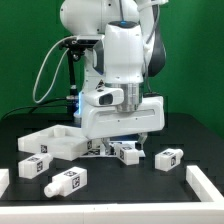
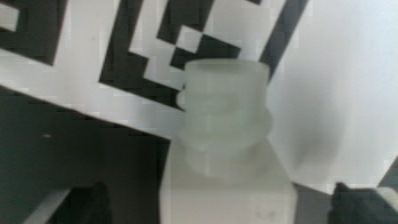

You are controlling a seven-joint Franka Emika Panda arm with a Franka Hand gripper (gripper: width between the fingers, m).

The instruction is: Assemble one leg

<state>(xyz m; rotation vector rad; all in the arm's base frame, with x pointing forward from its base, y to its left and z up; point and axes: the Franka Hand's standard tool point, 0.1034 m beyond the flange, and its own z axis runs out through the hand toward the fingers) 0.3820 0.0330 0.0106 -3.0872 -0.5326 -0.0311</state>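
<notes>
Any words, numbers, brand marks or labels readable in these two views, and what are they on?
None: no readable word, number or brand mark in either view.
Loose legs: square black-and-white tags, pattern only, no characters.
Wrist view: a blurred tag pattern behind a ribbed stub, no characters.
Arm casing: no marking visible.

The square panel (image 1: 52, 143) is taking up the table (image 1: 130, 200) on the exterior view's left. A first leg (image 1: 35, 166) and a second leg (image 1: 67, 181) are lying just in front of the panel, closing that approach. Beside the panel, toward the exterior view's right, the robot arm (image 1: 122, 100) is hanging low over a third leg (image 1: 128, 153). A fourth leg (image 1: 168, 158) is lying beyond it. Farther in front of the panel, bare table is lying open between a white rail (image 1: 4, 180) and a second rail (image 1: 205, 185).
</notes>
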